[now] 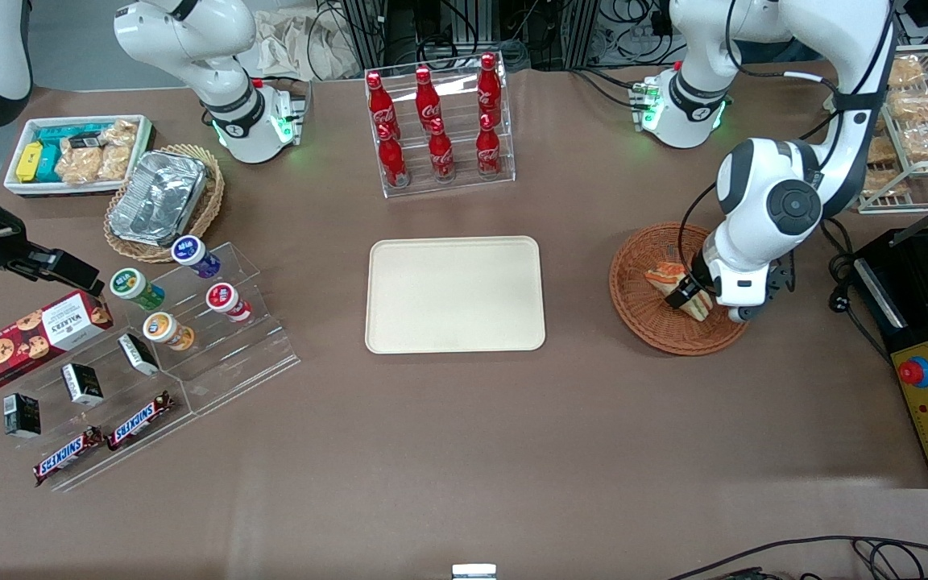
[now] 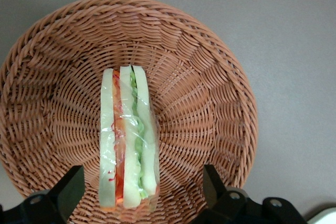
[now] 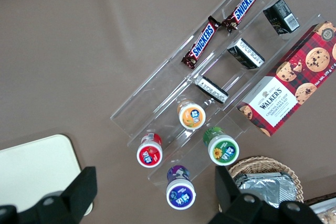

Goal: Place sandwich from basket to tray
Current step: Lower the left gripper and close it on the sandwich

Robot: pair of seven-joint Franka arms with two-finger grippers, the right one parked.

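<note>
Currently the sandwich [image 2: 128,140] lies in the basket [image 2: 210,77], standing on edge, with its long axis running straight out from the gripper [image 2: 139,192]. My fingers [image 2: 68,190] are spread apart, one on each bread face, neither visibly touching. I judge that closing squeezes across the layers. The left arm is folded low over the basket, wrist pointing down; the tray [image 1: 455,294] lies well apart toward the parked arm's end.

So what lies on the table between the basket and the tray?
Nothing: front view shows bare brown table between basket and tray. The gripper, open, straddles the sandwich in the basket.
</note>
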